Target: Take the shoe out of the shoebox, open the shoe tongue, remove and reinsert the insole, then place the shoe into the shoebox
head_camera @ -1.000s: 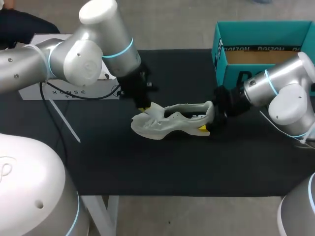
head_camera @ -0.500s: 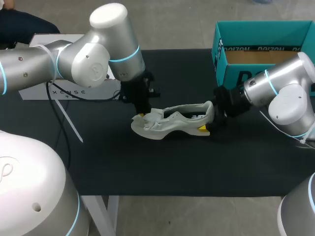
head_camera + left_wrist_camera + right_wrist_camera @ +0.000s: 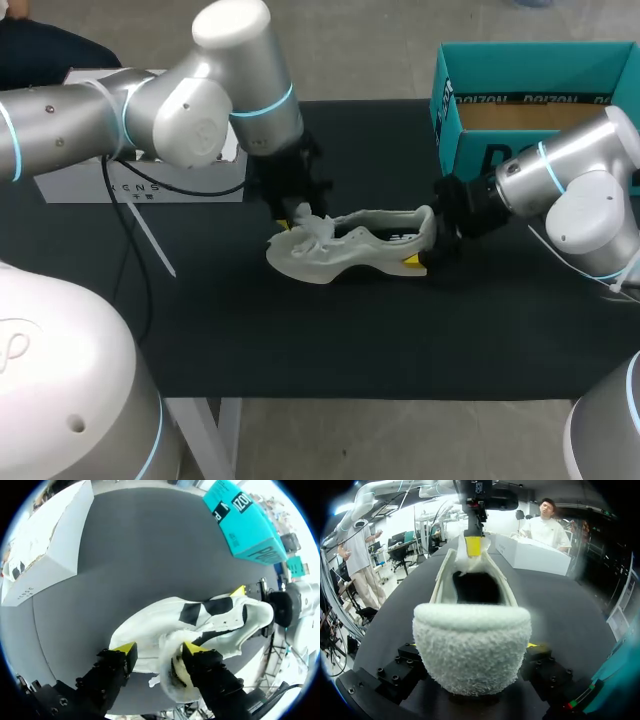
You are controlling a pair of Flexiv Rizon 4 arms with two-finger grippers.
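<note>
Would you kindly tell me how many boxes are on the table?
2: the open teal shoebox at the far right corner of the table, and a white box along its far left edge. No others show.

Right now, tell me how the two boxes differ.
The shoebox is teal, unlike the white box. The shoebox stands open with its brown inside showing; the white box is open too, with white contents showing. The shoebox sits at the far right of the table, the white box at its far left. Both rest along the table's far side.
</note>
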